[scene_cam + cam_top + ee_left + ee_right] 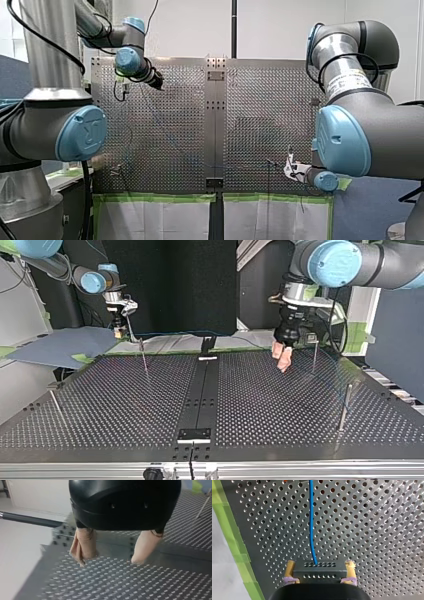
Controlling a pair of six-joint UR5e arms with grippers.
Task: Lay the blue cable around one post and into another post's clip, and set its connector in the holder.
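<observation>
One end of the thin blue cable [311, 525] is already in hand. It enters a dark grey block connector with rows of small holes [319, 570], and my right gripper [320, 565] is clamped on that block, a yellow pad [290, 567] pressed against each side.

From the connector the cable runs straight ahead of the gripper. Its long axis lies along the gripper's reach, over the perforated metal table [374, 530] and roughly parallel to the green tape strip [233, 545] at the table's edge. In the front view it shows only as a faint line leading from that gripper across the table toward the view's left. I cannot follow its full course there.

My left gripper [112, 556] holds nothing. Its beige padded fingers [85, 546] stand apart well above the table. In the top view it hangs close beside a thin metal post [315, 357] at the view's right, well apart from the connector.

My right arm therefore has the connector end, and the slack between the two arms falls to my left. A small black bracket [207, 344] stands on the table's dark central strip, between the two grippers. It may be the holder, though it is too small to tell.

I judge the routing not yet done. No picture shows the cable around a post or in a clip, and the coming move depends on carrying the line sideways, across its own axis, toward a post.
</observation>
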